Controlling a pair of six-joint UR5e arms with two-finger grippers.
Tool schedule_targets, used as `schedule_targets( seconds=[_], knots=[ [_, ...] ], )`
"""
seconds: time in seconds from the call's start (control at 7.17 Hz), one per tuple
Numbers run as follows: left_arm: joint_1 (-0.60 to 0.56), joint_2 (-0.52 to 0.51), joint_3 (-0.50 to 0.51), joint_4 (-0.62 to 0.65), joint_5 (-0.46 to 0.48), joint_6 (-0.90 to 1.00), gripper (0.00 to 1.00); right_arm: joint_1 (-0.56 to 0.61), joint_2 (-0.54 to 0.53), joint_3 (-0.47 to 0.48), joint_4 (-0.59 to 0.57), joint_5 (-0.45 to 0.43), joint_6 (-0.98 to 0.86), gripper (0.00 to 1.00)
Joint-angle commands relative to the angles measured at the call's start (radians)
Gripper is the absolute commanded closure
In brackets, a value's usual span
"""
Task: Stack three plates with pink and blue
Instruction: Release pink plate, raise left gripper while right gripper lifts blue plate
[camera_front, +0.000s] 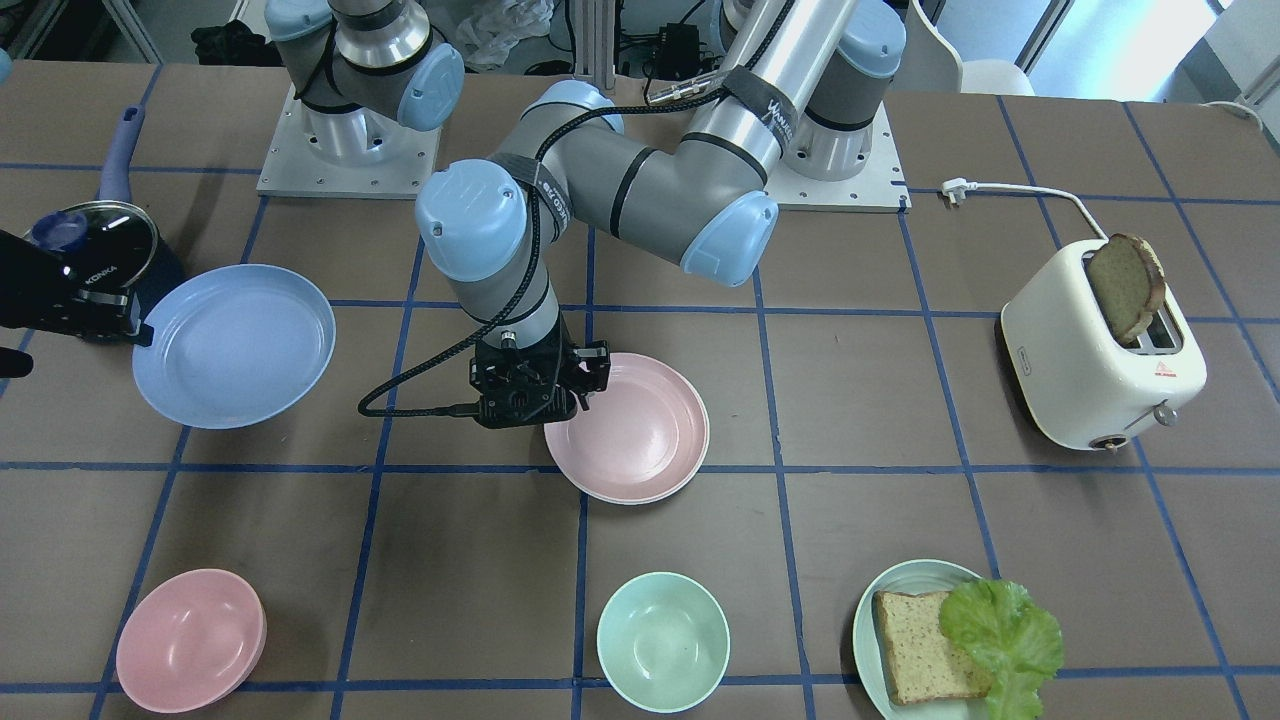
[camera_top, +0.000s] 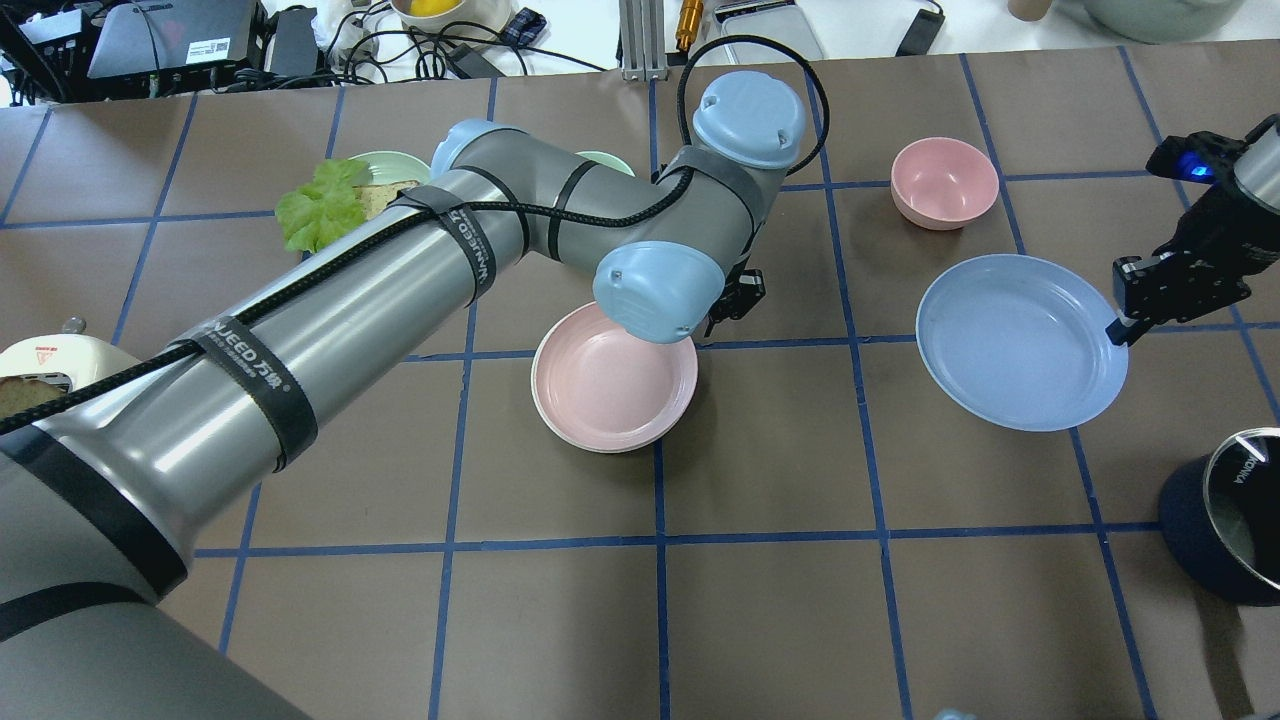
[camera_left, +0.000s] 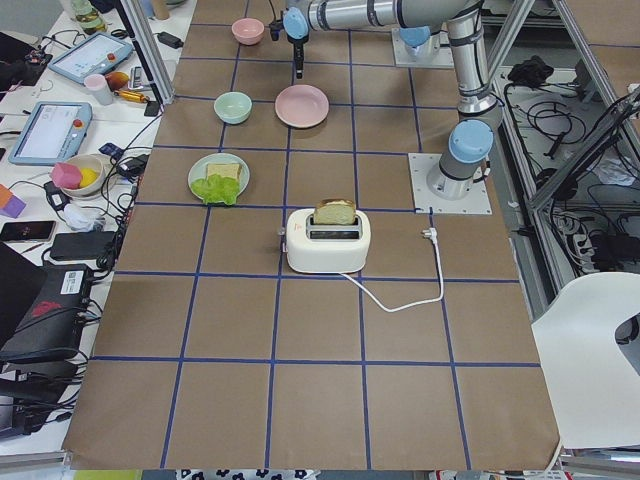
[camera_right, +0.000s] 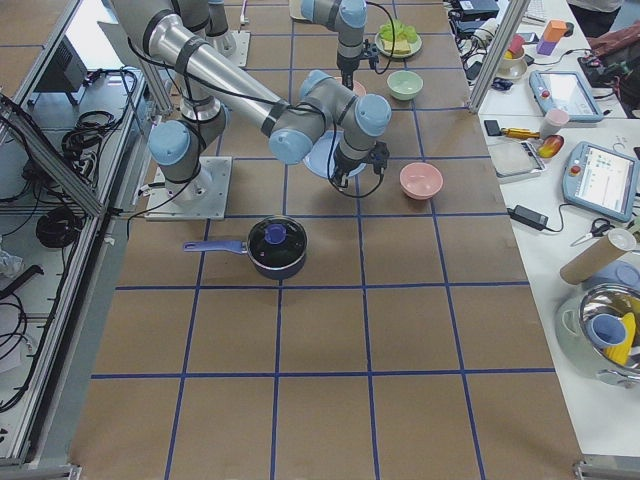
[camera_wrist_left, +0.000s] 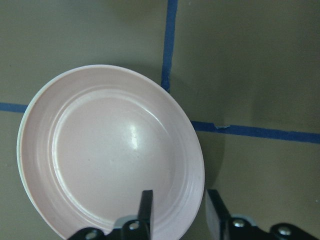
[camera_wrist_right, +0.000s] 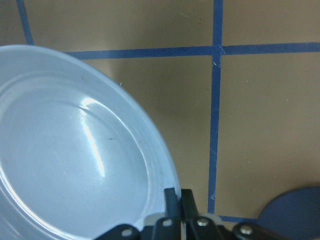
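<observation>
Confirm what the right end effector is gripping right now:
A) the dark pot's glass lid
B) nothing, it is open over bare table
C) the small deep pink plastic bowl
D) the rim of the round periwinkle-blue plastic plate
D: in the right wrist view the right end effector has its fingers pinched together on the rim of the round periwinkle-blue plastic plate.

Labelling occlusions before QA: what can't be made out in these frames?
Under the pink plate, the cream-white plate shows only a rim sliver, all views.
Overhead view: the left gripper is mostly hidden by its own wrist.
Whether the blue plate in the right gripper is off the table: cannot tell.
</observation>
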Motion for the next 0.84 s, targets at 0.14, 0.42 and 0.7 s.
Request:
schedule_targets(
  seconds=[0.14,0.42,0.7],
  knots=[
    [0.108,0.101,0.014,-0.036,-0.057,0.192,0.0,0.073,-0.008,-0.023,0.003,0.002,0.017,1.0],
    [0.209,0.21,0.009,-0.132,-0.128,0.312,0.0,0.188,-0.017,-0.02,-0.008,0.002,0.128,1.0],
    [0.305,0.309,-0.006,-0.23,-0.173,0.366,0.0,0.296,-0.011,-0.011,-0.014,0.002,0.291,1.0]
  ],
)
